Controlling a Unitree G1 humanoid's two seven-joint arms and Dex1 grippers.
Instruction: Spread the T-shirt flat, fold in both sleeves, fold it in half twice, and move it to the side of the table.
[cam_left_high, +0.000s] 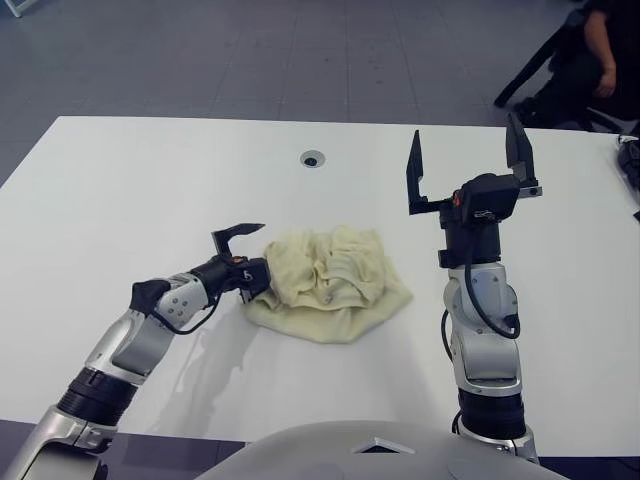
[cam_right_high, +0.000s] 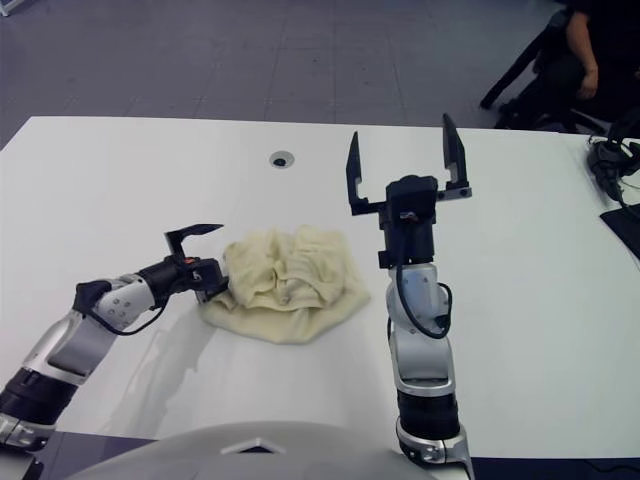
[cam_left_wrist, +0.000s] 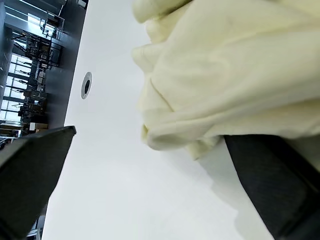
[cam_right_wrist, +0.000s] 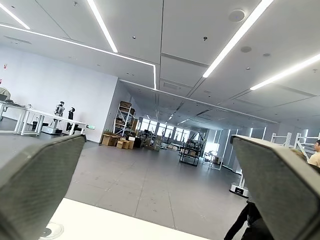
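A cream T-shirt lies in a crumpled heap at the middle of the white table. My left gripper is open at the heap's left edge, one finger raised above the cloth and the other low against it. In the left wrist view the T-shirt bulges between the spread fingers, and its hem rests on the table. My right gripper stands upright to the right of the heap, well above the table, open, with nothing between its fingers.
A round cable hole sits in the table behind the shirt. Dark cables and gear lie at the table's far right edge. Bare table surface stretches left of the shirt and along the front edge.
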